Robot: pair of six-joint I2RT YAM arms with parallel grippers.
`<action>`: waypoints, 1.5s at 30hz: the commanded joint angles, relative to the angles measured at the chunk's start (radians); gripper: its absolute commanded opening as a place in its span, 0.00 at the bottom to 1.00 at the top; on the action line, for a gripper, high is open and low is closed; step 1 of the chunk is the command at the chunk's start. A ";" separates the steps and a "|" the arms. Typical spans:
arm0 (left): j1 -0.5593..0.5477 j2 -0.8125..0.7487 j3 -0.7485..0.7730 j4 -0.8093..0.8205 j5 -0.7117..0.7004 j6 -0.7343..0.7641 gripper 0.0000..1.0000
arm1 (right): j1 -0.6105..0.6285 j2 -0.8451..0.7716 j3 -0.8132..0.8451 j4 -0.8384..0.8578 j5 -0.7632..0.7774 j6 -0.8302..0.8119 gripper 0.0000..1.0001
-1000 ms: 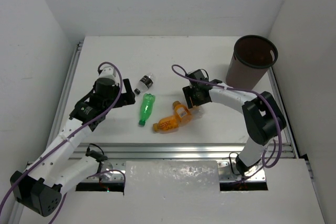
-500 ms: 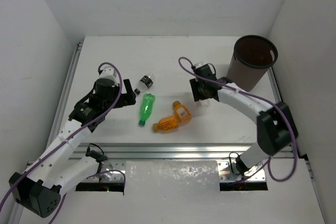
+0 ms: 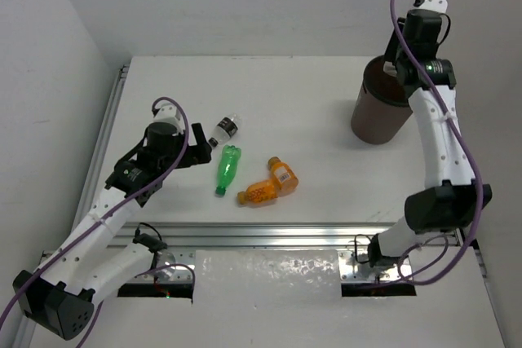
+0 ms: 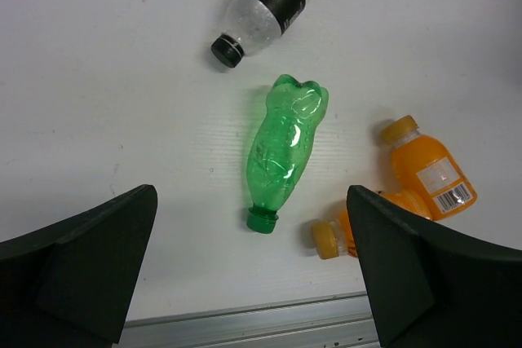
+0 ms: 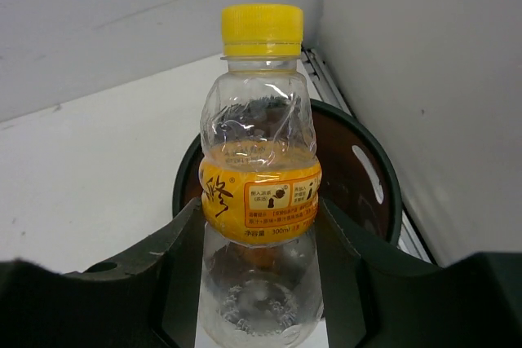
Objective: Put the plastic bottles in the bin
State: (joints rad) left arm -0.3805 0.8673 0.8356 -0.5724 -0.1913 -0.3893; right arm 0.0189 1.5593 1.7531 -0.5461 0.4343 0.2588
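Note:
My right gripper [image 5: 259, 283] is shut on a clear bottle with a yellow cap and orange label [image 5: 259, 169], held above the dark-brown bin [image 5: 371, 170]. In the top view the right gripper [image 3: 410, 59] is raised over the bin [image 3: 381, 116]; the bottle is hidden there. My left gripper [image 4: 253, 283] is open and empty, above a green bottle [image 4: 287, 146], also seen from above [image 3: 227, 166]. Two orange bottles [image 3: 269, 185] lie together right of it. A clear bottle with a black label and cap [image 3: 223, 129] lies beyond.
The table's metal front rail [image 3: 277, 232] runs along the near edge. White walls close in on the left, back and right. The bin stands at the back right corner by the right wall.
My right arm has lifted the yellow-capped bottle from the table middle and swung it up and right to above the bin. The left arm has not moved.

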 commanded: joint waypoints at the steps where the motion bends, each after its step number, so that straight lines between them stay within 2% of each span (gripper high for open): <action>1: -0.015 -0.016 0.002 0.034 0.018 0.013 1.00 | -0.043 0.172 0.136 -0.122 -0.005 0.030 0.38; 2: -0.017 -0.020 0.002 0.032 0.013 0.012 1.00 | -0.053 0.198 0.152 -0.133 0.015 0.028 0.40; 4: -0.017 -0.021 0.003 0.031 0.010 0.012 1.00 | -0.057 0.214 0.129 -0.123 0.058 0.033 0.60; 5: -0.017 -0.021 0.003 0.031 0.012 0.012 1.00 | -0.057 0.202 0.102 -0.101 0.060 0.033 0.74; 6: -0.017 -0.017 0.005 0.031 0.012 0.012 1.00 | -0.057 0.185 0.079 -0.078 0.054 0.024 0.99; 8: -0.017 -0.010 0.007 0.031 0.027 0.013 1.00 | -0.057 0.156 0.075 -0.069 0.052 0.025 0.99; 12: -0.017 0.010 0.014 0.034 0.076 -0.035 1.00 | -0.040 0.136 0.215 -0.164 0.008 0.042 0.99; 15: -0.017 0.070 0.025 0.019 0.053 -0.120 0.99 | 0.054 0.041 0.224 -0.195 -0.015 0.046 0.99; 18: -0.018 0.151 0.023 0.020 0.044 -0.166 0.97 | 0.183 -0.135 0.041 -0.147 -0.155 0.072 0.99; 19: -0.023 0.166 0.022 0.034 0.050 -0.180 0.97 | 0.208 -0.181 -0.103 -0.106 -0.220 0.092 0.99; 21: -0.031 0.214 0.020 0.088 0.081 -0.203 0.97 | 0.225 -0.341 -0.315 0.013 -0.513 0.204 0.99; 22: -0.053 0.258 0.029 0.101 0.075 -0.210 0.96 | 0.225 -0.388 -0.544 0.182 -0.619 0.230 0.99; 23: -0.067 0.284 0.034 0.118 0.058 -0.212 0.96 | 0.234 -0.457 -0.640 0.249 -0.760 0.287 0.99; 24: -0.083 0.318 0.039 0.118 0.023 -0.211 0.96 | 0.239 -0.485 -0.775 0.318 -0.801 0.304 0.99; 30: -0.115 0.544 -0.007 0.254 0.029 -0.172 0.96 | 0.293 -0.671 -1.032 0.356 -0.810 0.295 0.99; 35: -0.141 0.644 -0.010 0.310 0.013 -0.177 0.96 | 0.293 -0.717 -1.064 0.318 -0.830 0.277 0.99; 38: -0.144 0.714 -0.001 0.309 -0.028 -0.191 0.92 | 0.293 -0.734 -1.084 0.321 -0.847 0.269 0.99; 41: -0.169 0.762 0.017 0.275 -0.089 -0.204 0.79 | 0.293 -0.746 -1.103 0.321 -0.841 0.263 0.99; 43: -0.207 0.766 0.034 0.258 -0.129 -0.212 0.64 | 0.293 -0.751 -1.116 0.321 -0.830 0.258 0.99; 44: -0.218 0.763 0.036 0.243 -0.144 -0.212 0.47 | 0.293 -0.751 -1.118 0.315 -0.824 0.252 0.99; 45: -0.239 0.748 0.040 0.232 -0.157 -0.215 0.40 | 0.293 -0.752 -1.121 0.308 -0.822 0.249 0.99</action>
State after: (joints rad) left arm -0.5709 1.6310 0.8436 -0.3222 -0.2813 -0.5861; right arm 0.3099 0.8162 0.6422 -0.2634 -0.3859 0.5270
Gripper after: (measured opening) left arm 0.538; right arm 0.986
